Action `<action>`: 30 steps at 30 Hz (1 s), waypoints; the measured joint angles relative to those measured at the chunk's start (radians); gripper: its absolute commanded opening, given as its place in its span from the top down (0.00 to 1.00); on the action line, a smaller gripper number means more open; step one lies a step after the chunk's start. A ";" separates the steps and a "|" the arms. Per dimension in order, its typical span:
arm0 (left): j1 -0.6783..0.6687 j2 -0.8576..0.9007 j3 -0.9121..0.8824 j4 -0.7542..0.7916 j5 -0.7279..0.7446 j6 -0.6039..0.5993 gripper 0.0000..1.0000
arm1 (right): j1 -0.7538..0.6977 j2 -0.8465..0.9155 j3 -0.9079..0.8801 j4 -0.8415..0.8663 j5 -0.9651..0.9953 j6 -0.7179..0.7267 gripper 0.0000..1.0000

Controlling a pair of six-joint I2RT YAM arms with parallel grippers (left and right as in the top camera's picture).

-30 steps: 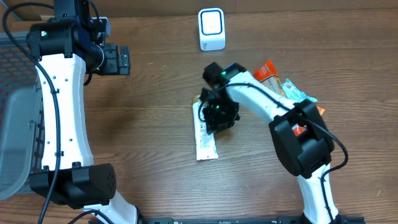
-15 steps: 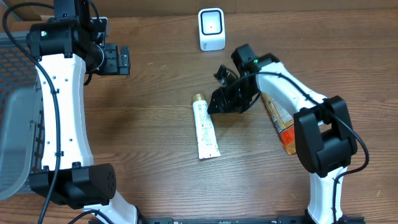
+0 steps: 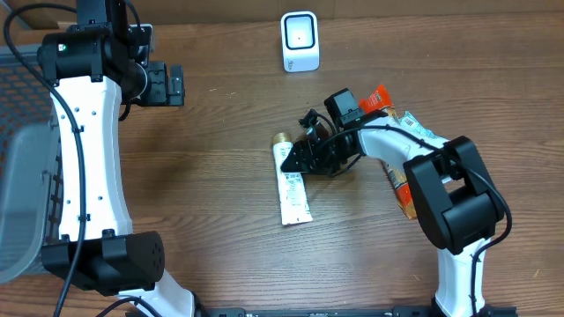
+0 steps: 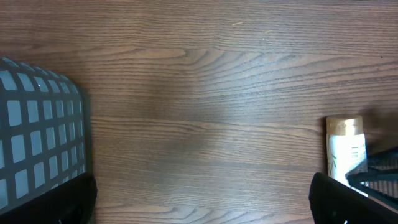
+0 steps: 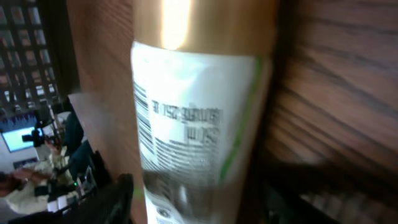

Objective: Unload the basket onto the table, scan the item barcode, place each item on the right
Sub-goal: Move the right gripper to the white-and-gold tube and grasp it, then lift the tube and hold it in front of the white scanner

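Your white tube with a gold cap lies mid wooden counter, right fingers over its cap end to grab it for the white scanner box at 12 o'clock (squeezing or not, I cannot tell), left fingers spread wide at 10 o'clock.

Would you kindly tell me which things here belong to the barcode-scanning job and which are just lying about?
In the job: tube, scanner, right end effector.
Lying about: snack packets, basket.
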 measured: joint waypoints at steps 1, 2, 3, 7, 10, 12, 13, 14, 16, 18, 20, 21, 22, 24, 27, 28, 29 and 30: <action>0.000 0.000 0.000 0.000 0.000 0.000 0.00 | 0.014 0.000 -0.006 0.022 0.012 0.025 0.57; 0.000 0.000 0.000 0.000 0.000 0.000 0.00 | 0.030 0.000 -0.009 0.031 0.029 0.055 0.71; 0.000 0.000 0.000 0.000 0.000 0.000 0.00 | 0.042 0.000 -0.010 0.039 0.041 0.075 0.80; 0.000 0.000 0.000 0.000 0.000 0.000 0.01 | 0.084 0.000 -0.010 0.059 0.058 0.134 0.96; 0.000 0.000 0.000 0.000 0.000 0.000 0.01 | 0.089 0.000 -0.010 0.062 0.044 0.148 0.96; 0.000 0.000 0.000 0.000 0.000 0.000 0.01 | 0.080 0.000 -0.010 0.056 0.032 0.151 0.96; 0.000 0.000 0.000 0.000 0.000 0.000 0.00 | 0.071 0.000 -0.011 0.049 0.025 0.151 0.96; 0.000 0.000 0.000 0.000 0.000 0.000 0.00 | 0.065 0.000 -0.011 0.044 0.019 0.149 0.96; 0.000 0.000 0.000 0.000 0.000 0.000 0.00 | 0.045 -0.002 -0.012 0.028 0.011 0.133 0.96; 0.000 0.000 0.000 0.000 0.000 0.000 0.00 | 0.029 -0.016 -0.018 0.004 0.011 0.109 0.96; 0.000 0.000 0.000 0.000 0.000 0.000 0.00 | 0.017 -0.053 -0.029 -0.024 0.014 0.082 0.96; 0.000 0.000 0.000 0.000 0.000 0.000 0.01 | 0.014 -0.079 -0.034 -0.037 0.015 0.068 0.96; 0.000 0.000 0.000 0.000 0.000 0.000 0.00 | 0.014 -0.111 -0.037 -0.046 0.016 0.057 0.96; 0.000 0.000 0.000 0.000 0.000 0.000 0.00 | 0.014 -0.192 -0.037 -0.059 0.020 0.040 0.96; 0.000 0.000 0.000 0.000 0.000 0.000 0.00 | 0.018 -0.325 -0.037 -0.071 0.019 0.025 0.96; 0.000 0.000 0.000 0.000 0.000 0.000 0.00 | 0.018 -0.375 -0.037 -0.076 0.018 0.021 0.96; 0.000 0.000 0.000 0.000 0.000 0.000 0.01 | 0.018 -0.414 -0.037 -0.080 0.016 0.019 0.96; 0.000 0.000 0.000 0.000 0.000 0.000 0.00 | 0.018 -0.444 -0.037 -0.086 0.014 0.016 0.96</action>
